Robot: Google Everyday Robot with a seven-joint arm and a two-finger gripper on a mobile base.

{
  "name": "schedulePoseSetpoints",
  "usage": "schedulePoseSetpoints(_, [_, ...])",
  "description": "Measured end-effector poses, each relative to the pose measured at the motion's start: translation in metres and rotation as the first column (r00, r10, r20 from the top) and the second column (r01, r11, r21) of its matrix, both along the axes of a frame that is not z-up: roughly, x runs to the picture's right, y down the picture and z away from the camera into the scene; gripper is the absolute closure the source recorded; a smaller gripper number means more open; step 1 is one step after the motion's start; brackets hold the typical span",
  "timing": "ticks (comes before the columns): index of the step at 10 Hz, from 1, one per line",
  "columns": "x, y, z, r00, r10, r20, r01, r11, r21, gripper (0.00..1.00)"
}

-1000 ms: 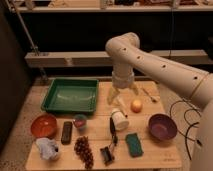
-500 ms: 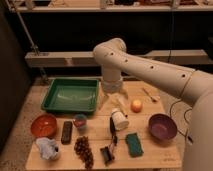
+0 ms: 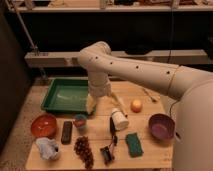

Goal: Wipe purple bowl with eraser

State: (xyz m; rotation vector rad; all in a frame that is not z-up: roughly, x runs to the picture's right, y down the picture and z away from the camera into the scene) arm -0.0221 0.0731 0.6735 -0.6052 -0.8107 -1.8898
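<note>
A white arm (image 3: 135, 70) arches over the wooden table (image 3: 155, 152), between a green tray (image 3: 60, 95) and the purple bowl (image 3: 161, 126), round and deep, at the right edge. The eraser (image 3: 66, 132), a dark flat block, lies at the left, beside an orange-red bowl (image 3: 44, 125). The gripper (image 3: 94, 103) hangs by the tray's right rim; wide or narrow, I cannot tell.

Off-white plastic robot arm (image 3: 145, 72) on my feed: thick smooth tube segs w/ rounded joints, row of small dark dots along the upper seg, screws or holes, can't tell. Pale cream gripper (image 3: 93, 102) at wrist end, over right edge of green plastic tray (image 3: 62, 95).
</note>
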Motion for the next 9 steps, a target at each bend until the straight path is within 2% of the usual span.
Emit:
schedulePoseSetpoints(4, [-0.036, 0.009, -0.009, 0.999, -0.031, 0.03, 0.03, 0.9995, 0.011, 0.2])
schedulePoseSetpoints(9, [-0.034, 0.008, -0.008, 0.999, -0.033, 0.025, 0.033, 0.9994, 0.011, 0.2])
